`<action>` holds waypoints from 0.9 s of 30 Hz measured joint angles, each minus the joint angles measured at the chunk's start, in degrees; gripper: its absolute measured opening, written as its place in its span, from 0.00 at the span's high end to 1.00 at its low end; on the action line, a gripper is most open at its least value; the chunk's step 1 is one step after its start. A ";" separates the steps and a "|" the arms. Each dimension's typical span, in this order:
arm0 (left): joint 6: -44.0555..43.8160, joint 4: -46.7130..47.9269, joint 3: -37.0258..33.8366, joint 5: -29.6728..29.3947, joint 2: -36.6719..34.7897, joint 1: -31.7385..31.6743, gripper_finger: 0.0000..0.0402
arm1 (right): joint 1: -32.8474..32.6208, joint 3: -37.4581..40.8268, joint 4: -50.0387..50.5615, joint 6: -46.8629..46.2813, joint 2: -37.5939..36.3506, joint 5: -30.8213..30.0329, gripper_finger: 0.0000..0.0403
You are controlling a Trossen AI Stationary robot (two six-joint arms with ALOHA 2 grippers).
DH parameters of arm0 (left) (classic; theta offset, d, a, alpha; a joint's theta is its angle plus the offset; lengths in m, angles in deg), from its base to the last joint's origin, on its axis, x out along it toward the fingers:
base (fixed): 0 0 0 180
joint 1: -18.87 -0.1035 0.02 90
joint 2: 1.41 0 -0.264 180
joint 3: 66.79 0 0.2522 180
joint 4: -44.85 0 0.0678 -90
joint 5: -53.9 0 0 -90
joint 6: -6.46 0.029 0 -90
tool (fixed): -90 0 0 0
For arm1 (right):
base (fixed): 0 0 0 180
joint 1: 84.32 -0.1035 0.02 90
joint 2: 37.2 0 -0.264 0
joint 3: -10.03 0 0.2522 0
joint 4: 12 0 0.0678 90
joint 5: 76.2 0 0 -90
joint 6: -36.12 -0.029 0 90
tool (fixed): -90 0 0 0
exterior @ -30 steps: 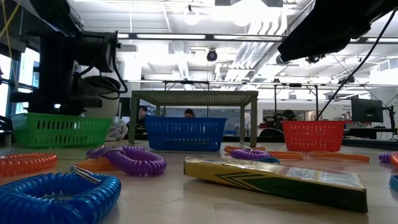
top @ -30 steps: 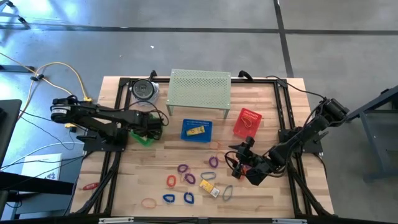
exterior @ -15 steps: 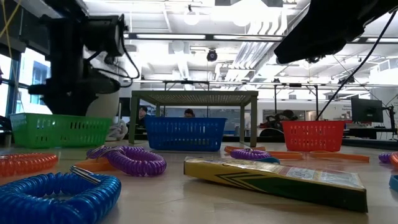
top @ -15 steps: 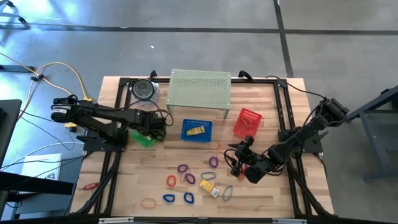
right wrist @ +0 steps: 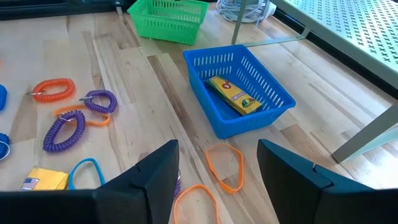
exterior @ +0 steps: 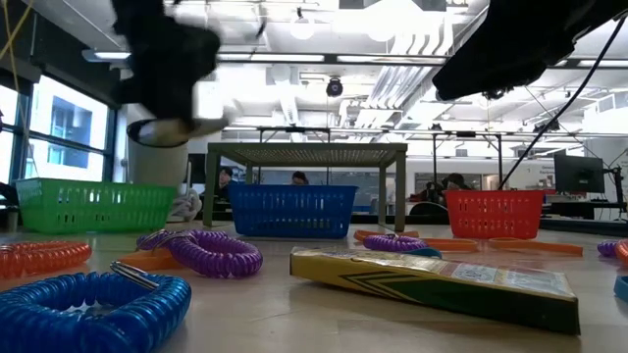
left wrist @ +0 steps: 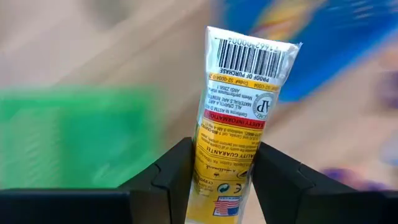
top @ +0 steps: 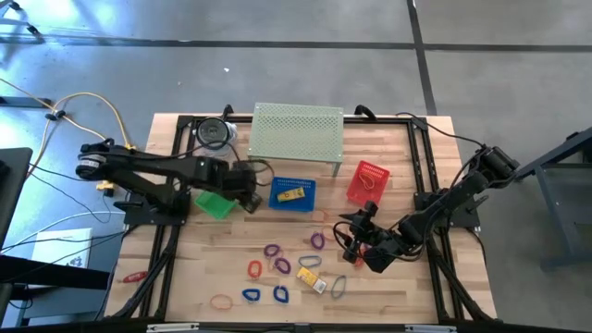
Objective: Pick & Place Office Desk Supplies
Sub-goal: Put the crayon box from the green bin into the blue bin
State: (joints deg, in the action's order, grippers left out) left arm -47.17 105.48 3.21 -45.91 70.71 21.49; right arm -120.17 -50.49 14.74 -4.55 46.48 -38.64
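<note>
Left end effector (left wrist: 217, 180) clenched on a yellow packet (left wrist: 239, 118) — packet upright between its fingers.

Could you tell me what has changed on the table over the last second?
The left tool, shut on a yellow packet, moved from over the green basket toward the blue basket. The right tool stayed open above the loose loops, which have not moved.

Yellow packet (left wrist: 239, 124) bears a black barcode; baskets green (right wrist: 168, 18), blue (right wrist: 239, 93).
</note>
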 joint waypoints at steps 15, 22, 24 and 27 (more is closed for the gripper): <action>27.72 -29.50 0.31 -0.57 8.08 -1.57 0.65 | 0.00 -0.02 -5.69 0.38 0.02 0.05 0.49; 31.28 -30.53 0.22 0.00 14.95 -4.53 0.65 | 0.00 -0.02 -5.97 0.42 0.02 -0.11 0.49; 31.31 -30.54 0.20 0.02 16.17 -4.93 0.65 | 0.00 -0.02 -5.95 0.43 0.02 -0.11 0.49; 31.55 -31.04 0.22 0.00 16.95 -5.21 0.65 | -0.02 -0.02 -5.95 0.43 0.02 -0.09 0.49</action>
State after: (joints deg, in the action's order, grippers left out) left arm -15.62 74.44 3.43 -45.91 87.66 16.28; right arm -120.20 -50.51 8.79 -4.12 46.50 -38.73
